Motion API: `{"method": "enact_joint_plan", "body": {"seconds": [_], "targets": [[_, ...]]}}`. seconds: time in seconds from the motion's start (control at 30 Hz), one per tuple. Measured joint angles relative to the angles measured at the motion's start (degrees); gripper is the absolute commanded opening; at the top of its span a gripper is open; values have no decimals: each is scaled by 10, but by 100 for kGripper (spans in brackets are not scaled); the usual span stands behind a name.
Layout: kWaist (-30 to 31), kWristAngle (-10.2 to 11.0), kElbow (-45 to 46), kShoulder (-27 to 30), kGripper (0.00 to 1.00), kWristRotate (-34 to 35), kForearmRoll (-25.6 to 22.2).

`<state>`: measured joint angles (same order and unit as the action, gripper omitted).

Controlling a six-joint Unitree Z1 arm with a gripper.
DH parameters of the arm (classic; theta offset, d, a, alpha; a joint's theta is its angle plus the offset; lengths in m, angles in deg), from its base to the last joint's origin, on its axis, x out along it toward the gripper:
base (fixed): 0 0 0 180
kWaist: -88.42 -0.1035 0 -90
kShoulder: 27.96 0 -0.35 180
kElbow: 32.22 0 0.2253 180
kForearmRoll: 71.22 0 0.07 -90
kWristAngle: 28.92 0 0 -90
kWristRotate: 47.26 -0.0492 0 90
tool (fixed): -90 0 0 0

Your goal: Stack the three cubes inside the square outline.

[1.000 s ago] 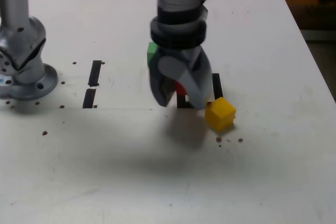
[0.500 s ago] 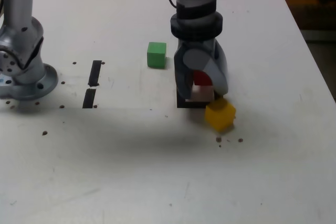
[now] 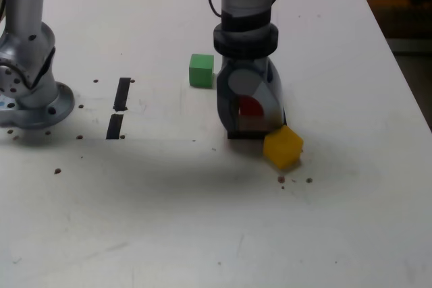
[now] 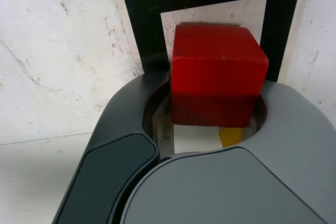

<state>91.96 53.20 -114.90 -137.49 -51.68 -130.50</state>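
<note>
The end effector [image 3: 251, 114] is pinching the red cube [image 4: 218, 72] and hangs directly over the square outline [image 4: 142, 19], so the first placement looks close but not finished. The yellow cube [image 3: 283, 146] lies just outside the square outline's near corner on the table [image 3: 202, 220]; the green cube [image 3: 201, 70] sits well behind the outline. No stack exists yet. The arm stands nearly vertical, pointing down

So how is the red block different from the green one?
The red block is clamped in the gripper over the black square outline; the green block sits free on the table, away from the outline. Both look like the same small cube shape.
</note>
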Motion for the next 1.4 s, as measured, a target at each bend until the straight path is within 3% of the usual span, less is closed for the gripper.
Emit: {"method": "enact_joint_plan", "body": {"seconds": [0.37, 0.47, 0.63, 0.73, 1.23, 1.4], "targets": [[-4, 0, 13, 0, 22, 1, 14], [-5, -1, 21, 0, 37, 1, 20], [-5, -13, 31, 0, 71, 1, 26], [-4, -15, 34, 1, 81, -1, 33], [9, -24, 42, 4, 91, -10, 40], [10, -9, 57, 22, 92, -9, 36]]}}
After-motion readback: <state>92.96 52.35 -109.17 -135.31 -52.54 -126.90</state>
